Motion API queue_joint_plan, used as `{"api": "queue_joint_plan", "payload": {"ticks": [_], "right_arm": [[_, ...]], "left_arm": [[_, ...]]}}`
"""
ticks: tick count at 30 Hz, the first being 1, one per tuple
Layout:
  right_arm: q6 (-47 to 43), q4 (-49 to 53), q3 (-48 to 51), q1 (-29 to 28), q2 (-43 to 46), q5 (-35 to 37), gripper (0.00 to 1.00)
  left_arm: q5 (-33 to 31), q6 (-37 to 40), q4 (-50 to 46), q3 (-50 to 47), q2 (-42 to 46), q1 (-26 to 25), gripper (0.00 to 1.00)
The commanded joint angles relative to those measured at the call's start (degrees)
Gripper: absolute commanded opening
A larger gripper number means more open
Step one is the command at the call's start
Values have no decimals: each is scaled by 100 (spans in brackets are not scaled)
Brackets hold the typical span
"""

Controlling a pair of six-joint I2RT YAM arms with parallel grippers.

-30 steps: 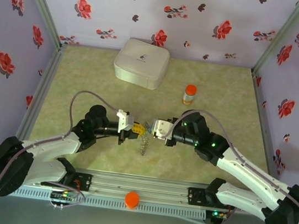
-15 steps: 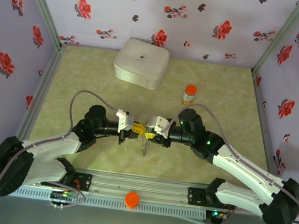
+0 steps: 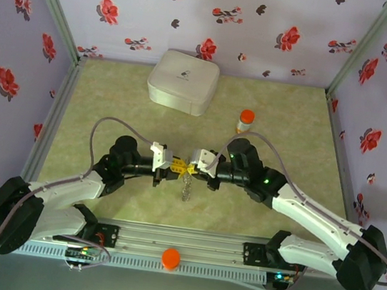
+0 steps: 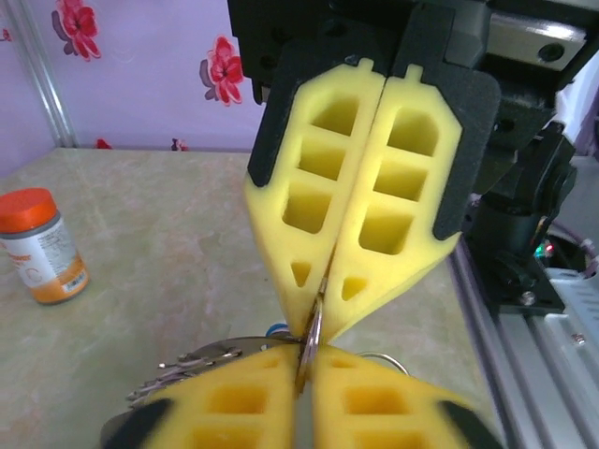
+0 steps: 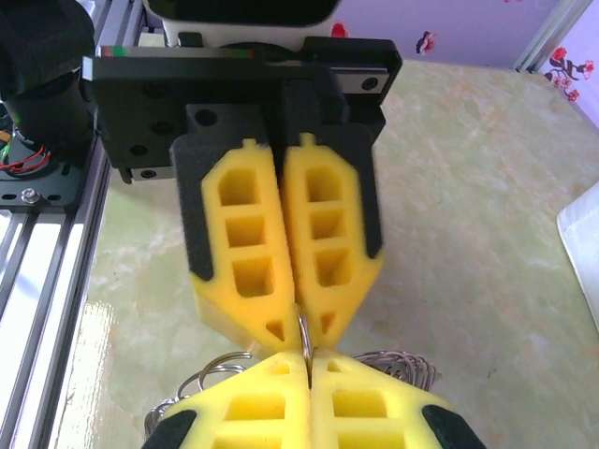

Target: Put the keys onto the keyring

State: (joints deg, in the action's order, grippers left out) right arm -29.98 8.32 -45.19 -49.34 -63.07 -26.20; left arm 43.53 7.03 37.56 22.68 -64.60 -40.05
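Observation:
My two grippers meet tip to tip above the middle of the table. The left gripper (image 3: pixel 180 166) and the right gripper (image 3: pixel 192 168) both pinch the same thin metal loop of the keyring (image 4: pixel 314 329), which stands on edge between their yellow pads. In the right wrist view the loop (image 5: pixel 304 329) runs from my own shut fingertips up into the left gripper's tips. More wire coils (image 5: pixel 398 360) hang behind and below. Grey metal key blades (image 4: pixel 192 363) stick out to the left under the grip, with a bit of blue head (image 4: pixel 274 329) beside them. The bundle (image 3: pixel 186 186) dangles over the table.
An orange-capped bottle (image 3: pixel 245 121) stands behind and right of the grippers. A white rounded case (image 3: pixel 183 81) sits at the back of the table. An orange cap (image 3: pixel 171 258) lies on the front rail. Patterned walls close three sides.
The right gripper has slid left to the left gripper's tips and shut on the ring. The left arm has stayed in place, still holding the ring.

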Motion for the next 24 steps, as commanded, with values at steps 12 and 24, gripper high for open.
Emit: {"api": "queue_joint_plan", "payload": {"ticks": [12, 24], "right_arm": [[-542, 2015, -1278, -206, -455, 956, 0], [-1069, 2797, -2070, -523, -1055, 1302, 0]], "left_arm": [[-604, 1029, -1526, 488, 438, -11, 43], [-488, 960, -1656, 533, 380, -20, 42]]}}
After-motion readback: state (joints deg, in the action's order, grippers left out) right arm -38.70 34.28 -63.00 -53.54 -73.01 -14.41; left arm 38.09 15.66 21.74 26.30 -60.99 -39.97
